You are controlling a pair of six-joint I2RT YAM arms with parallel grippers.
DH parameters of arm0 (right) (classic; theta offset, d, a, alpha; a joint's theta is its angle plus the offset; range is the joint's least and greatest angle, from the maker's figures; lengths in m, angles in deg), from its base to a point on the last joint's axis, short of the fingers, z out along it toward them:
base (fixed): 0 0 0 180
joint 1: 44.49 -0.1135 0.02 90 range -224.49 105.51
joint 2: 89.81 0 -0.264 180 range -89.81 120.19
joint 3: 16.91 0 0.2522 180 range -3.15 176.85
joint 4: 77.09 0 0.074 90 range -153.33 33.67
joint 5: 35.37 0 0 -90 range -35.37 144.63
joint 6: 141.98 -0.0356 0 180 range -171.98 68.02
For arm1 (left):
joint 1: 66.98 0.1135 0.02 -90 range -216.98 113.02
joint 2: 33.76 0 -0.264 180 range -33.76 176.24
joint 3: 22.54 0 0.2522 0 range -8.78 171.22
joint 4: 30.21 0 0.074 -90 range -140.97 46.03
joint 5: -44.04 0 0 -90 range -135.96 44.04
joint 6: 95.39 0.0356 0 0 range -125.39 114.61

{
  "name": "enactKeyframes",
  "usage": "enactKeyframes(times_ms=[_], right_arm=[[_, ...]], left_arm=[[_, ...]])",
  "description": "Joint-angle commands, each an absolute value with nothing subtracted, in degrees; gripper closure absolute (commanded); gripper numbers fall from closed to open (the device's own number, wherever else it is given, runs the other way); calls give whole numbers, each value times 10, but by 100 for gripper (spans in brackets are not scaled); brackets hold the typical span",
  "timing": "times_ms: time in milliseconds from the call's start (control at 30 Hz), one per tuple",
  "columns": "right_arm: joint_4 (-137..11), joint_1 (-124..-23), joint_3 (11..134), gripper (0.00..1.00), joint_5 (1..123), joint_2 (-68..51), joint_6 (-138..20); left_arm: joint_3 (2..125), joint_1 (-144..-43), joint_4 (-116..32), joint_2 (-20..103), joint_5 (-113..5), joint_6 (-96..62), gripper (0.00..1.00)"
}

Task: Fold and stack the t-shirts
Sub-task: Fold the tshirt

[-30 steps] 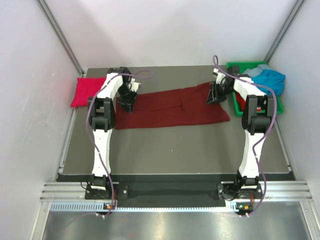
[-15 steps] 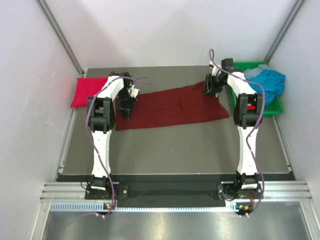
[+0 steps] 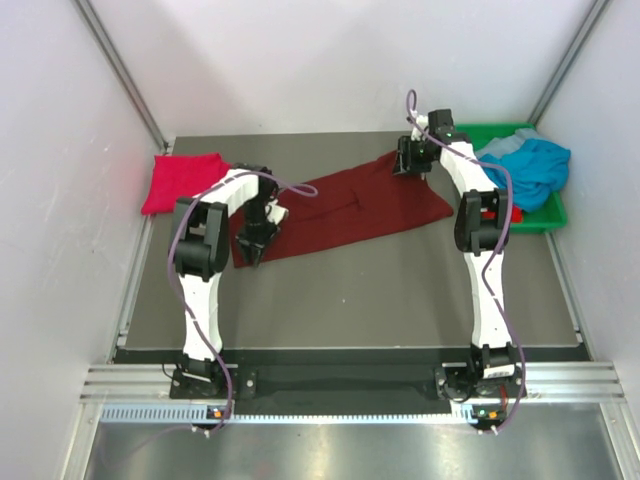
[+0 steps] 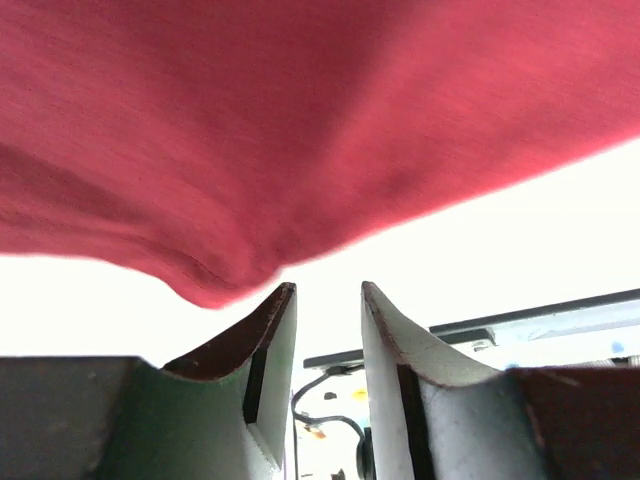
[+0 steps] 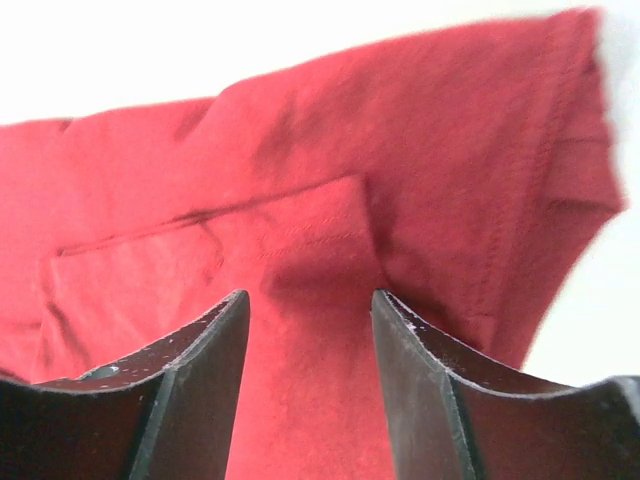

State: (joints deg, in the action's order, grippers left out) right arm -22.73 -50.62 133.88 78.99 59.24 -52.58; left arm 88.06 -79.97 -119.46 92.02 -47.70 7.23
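Maroon shirt [image 3: 350, 205] spread slantwise across the table [image 3: 350, 290], one gripper at each end.

At the far left a crimson shirt [image 3: 180, 180] lies folded, apart from the rest. The left gripper [image 3: 252, 243] sits at the maroon shirt's near-left end; in its wrist view the jaws stand a little apart with daylight between them, and cloth lies beyond their tips rather than being pinched. The right gripper [image 3: 410, 160] is over the far-right corner, jaws released and wide, with the hem and seam showing between them. At the far right a teal shirt [image 3: 535, 165] is heaped in the green bin [image 3: 545, 218]. The maroon cloth looks light, limp and quick to wrinkle, so it will likely drag and bunch rather than slide flat. Pinching it at the stitched hem or the corners of each end should hold best.
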Motion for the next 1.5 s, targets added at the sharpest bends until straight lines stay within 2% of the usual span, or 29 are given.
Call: enactKeyframes(times_ms=[0,100,300,600,1033,1467], right_arm=[[-277,-506,1378,46,756,599,-537],[-278,-508,1374,44,762,573,-530],[-263,-504,1273,41,748,428,-533],[-234,-470,1098,39,734,292,-507],[-220,-424,949,39,711,234,-470],[-220,-422,951,39,713,266,-463]], left_arm=[[875,-828,-1193,855,-468,62,63],[931,-830,-1197,840,-440,61,62],[1083,-789,-1204,880,-422,76,57],[1179,-737,-1168,979,-445,74,57],[1235,-707,-1092,1053,-432,73,55],[1238,-685,-1060,1077,-388,78,54]])
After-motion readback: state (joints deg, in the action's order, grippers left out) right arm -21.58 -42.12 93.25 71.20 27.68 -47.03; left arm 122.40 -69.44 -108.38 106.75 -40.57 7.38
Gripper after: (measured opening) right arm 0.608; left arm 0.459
